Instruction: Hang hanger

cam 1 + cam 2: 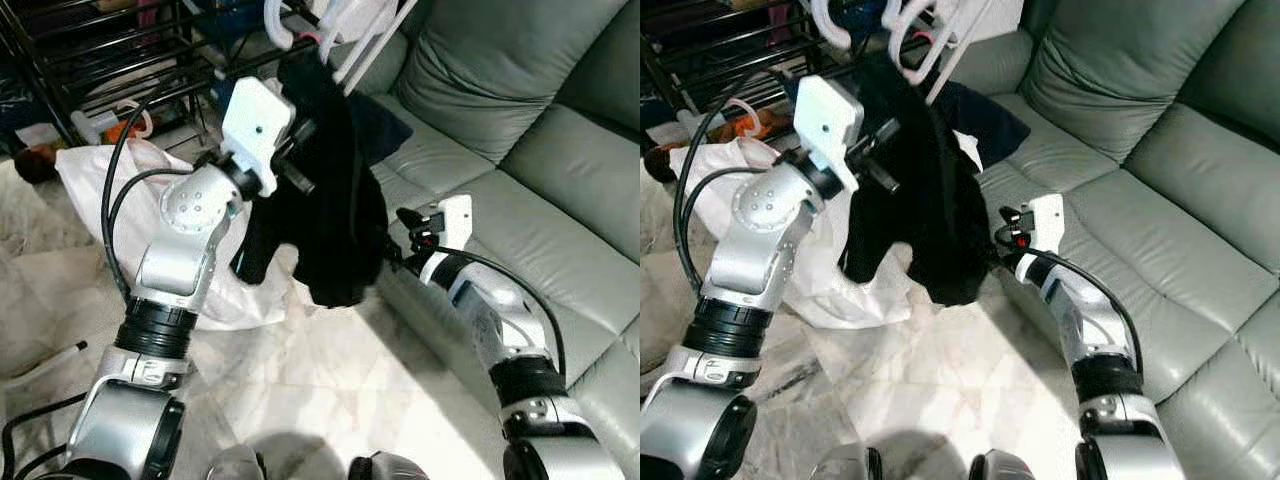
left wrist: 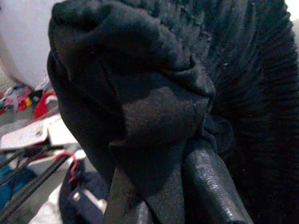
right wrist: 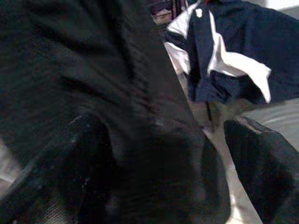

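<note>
A black garment (image 1: 335, 190) hangs in the air in front of the sofa, draped over a white hanger whose hook (image 1: 277, 27) sticks up above it. My left gripper (image 2: 173, 186) is raised high and shut on a fold of the black cloth near its top. My right gripper (image 3: 173, 154) reaches in from the sofa side at the garment's lower edge. Its fingers (image 3: 261, 163) stand wide apart, open, with black cloth hanging between them. The hanger's white bars stick out above the cloth.
A grey-green leather sofa (image 1: 520, 150) fills the right side, with a navy and white garment (image 1: 985, 125) hanging beside it. A black wire rack (image 1: 110, 50) stands at the back left. A white garment hangs over the marble floor.
</note>
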Motion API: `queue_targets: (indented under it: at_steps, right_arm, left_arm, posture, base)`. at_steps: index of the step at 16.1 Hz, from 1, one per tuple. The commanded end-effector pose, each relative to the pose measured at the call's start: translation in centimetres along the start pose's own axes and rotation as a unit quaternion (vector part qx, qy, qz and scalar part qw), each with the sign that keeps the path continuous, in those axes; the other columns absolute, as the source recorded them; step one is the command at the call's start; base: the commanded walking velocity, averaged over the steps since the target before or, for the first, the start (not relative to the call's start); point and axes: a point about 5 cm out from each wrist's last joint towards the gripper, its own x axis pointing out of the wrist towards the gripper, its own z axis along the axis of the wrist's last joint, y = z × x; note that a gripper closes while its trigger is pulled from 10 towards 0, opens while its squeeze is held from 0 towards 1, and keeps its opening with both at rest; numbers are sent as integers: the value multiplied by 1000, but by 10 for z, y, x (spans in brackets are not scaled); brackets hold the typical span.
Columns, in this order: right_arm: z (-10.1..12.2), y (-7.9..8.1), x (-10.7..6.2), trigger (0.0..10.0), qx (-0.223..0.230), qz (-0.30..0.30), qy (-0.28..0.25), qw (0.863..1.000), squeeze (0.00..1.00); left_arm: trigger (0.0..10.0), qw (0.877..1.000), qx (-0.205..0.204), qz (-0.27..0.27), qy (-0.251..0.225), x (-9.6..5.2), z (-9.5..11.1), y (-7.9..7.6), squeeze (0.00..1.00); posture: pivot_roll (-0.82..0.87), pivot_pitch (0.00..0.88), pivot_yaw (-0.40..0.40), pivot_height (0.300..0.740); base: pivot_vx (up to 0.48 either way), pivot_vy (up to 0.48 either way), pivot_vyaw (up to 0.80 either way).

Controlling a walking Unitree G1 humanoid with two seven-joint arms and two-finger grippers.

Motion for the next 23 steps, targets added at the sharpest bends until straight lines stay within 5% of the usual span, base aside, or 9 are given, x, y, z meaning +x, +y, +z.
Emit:
queue_targets:
  at_steps: [1,3,6,7,8,12,17,19,23]
  right_arm:
    - [8,-1,4,10000,-7,-3,-16,1000,0]
    - [-2,-5,5,10000,-26,-24,19,999,0]
    - [-38,-17,1,10000,32,-101,109,988,0]
    - [-44,-18,-1,8941,43,-112,118,986,0]
    - [-47,-21,-3,0,56,-129,124,982,0]
    - [-47,-46,-24,0,50,-201,124,970,0]
    - [1,-108,-75,0,11,-395,16,919,0]
    - [26,-123,-80,0,11,-464,-31,885,0]
    - [48,-119,-62,0,-4,-458,-60,887,0]
  left_arm:
    - [667,999,12,-17,-28,4,15,-2,0]
    - [353,999,3,-25,-36,2,19,-5,0]
    - [235,996,-17,-37,-80,8,43,-11,0]
    - [235,995,-21,-41,-90,10,49,-12,0]
    - [353,994,-29,-35,-100,10,55,-10,0]
    - [314,997,-14,-17,-75,1,44,1,0]
    - [0,997,-15,-35,70,-53,-28,10,0]
    - [0,982,-70,-91,152,-88,-65,4,0]
    - [0,948,-146,-197,204,-118,-81,-20,0]
  posture:
    - [11,65,-13,740]
    - [7,67,-14,740]
    - [14,72,-23,740]
    - [20,73,-27,740]
    - [22,75,-30,740]
    - [18,76,-29,740]
    - [-23,67,-9,740]
    - [-33,67,-12,740]
    - [-28,63,-29,740]
  base:
    - [0,0,0]
    - [0,0,0]
    - [0,0,0]
    - [0,0,0]
    - [0,0,0]
    - [0,0,0]
    - [0,0,0]
    - [0,0,0]
    - [0,0,0]
